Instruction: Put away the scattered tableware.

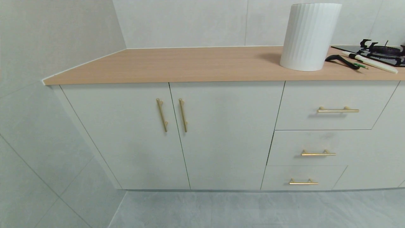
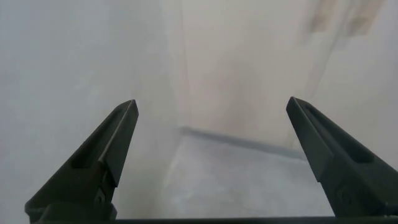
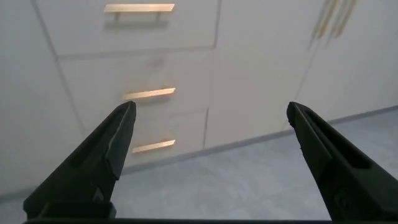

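A: Tableware?
B: At the right end of the bench (image 1: 190, 65). A black utensil (image 1: 343, 60) lies flat just right of the white ribbed holder (image 1: 308, 36). A long white utensil (image 1: 373, 62) lies just beside it, next to the hob (image 1: 383, 50).
A: Axes?
B: Both lie diagonally, roughly parallel, running from far-left to near-right in the head view. The black one's curved head is nearest the holder, and its handle points toward the bench's front edge. I can't tell which end of the white one is the handle. The holder stands upright.
A: Grippers?
B: The left gripper (image 2: 211, 102) has its jaws spread wide and is empty; it faces a pale wall and the floor (image 2: 236, 180). The right gripper (image 3: 211, 104) is also spread wide and empty; it faces the drawers (image 3: 137, 68) under the bench.
A: Relation?
B: Both grippers are low and well apart from the utensils, which sit up on the bench. Nothing is touched.
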Tool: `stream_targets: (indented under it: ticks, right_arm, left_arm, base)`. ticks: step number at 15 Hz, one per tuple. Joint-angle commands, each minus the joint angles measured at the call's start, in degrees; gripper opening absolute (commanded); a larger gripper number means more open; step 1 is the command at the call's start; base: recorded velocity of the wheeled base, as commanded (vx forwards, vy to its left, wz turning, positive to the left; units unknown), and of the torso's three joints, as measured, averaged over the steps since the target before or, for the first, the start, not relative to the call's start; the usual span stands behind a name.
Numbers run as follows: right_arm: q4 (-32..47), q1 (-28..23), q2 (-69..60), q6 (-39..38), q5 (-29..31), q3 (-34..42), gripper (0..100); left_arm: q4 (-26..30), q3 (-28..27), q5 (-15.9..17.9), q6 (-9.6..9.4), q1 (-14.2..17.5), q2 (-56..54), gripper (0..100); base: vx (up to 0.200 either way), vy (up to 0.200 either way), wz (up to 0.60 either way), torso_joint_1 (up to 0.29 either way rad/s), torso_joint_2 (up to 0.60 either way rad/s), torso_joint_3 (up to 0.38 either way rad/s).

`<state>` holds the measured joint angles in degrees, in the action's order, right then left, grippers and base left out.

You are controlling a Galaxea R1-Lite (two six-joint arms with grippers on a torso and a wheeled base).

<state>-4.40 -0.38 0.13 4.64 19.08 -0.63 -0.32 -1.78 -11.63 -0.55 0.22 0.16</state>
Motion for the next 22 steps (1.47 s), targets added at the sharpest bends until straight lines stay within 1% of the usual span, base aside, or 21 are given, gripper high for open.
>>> stream_targets:
  ticks: [1, 2, 5, 7, 8, 9, 15, 22]
  right_arm:
    - [1.32, 0.11, -0.05, -1.22, -3.7, 0.55, 100]
    - [1.32, 0.2, -0.05, -1.13, -4.58, 0.55, 100]
    - [1.32, 0.38, -0.05, -1.13, -8.71, 0.63, 100]
    - [2.82, 0.38, -0.05, -0.95, -19.52, 0.63, 100]
    - [5.19, 0.64, 0.92, -1.48, -20.57, 0.46, 100]
    - [4.4, 0.82, 1.36, -2.71, -20.57, 0.55, 100]
    - [4.4, 0.47, -0.13, -3.85, -19.52, 0.63, 100]
    - [4.4, 0.55, -0.13, -3.77, -19.61, 0.63, 100]
  left_arm:
    - [-0.83, 1.78, 6.62, 0.81, 0.04, -0.16, 100]
    - [0.49, 1.78, 8.47, 0.37, 0.04, -0.16, 100]
    - [0.32, 1.78, 8.64, 0.46, 0.04, -0.16, 100]
    - [0.23, 1.78, 8.73, 0.37, 0.04, -0.16, 100]
    - [0.23, 1.78, 8.64, 0.46, 0.04, -0.16, 100]
    - [0.14, 1.78, 8.64, 0.9, 0.04, -0.16, 100]
    - [0.14, 1.78, 8.64, 0.9, 0.04, -0.16, 100]
    - [0.23, 1.78, 8.73, 0.37, 0.04, -0.16, 100]
  base:
    - [0.0, 0.0, 0.0, 0.0, 0.0, 0.0]
    - [0.0, 0.0, 0.0, 0.0, 0.0, 0.0]
    - [0.0, 0.0, 0.0, 0.0, 0.0, 0.0]
    - [0.0, 0.0, 0.0, 0.0, 0.0, 0.0]
    - [0.0, 0.0, 0.0, 0.0, 0.0, 0.0]
    - [0.0, 0.0, 0.0, 0.0, 0.0, 0.0]
    - [0.0, 0.0, 0.0, 0.0, 0.0, 0.0]
    - [0.0, 0.0, 0.0, 0.0, 0.0, 0.0]
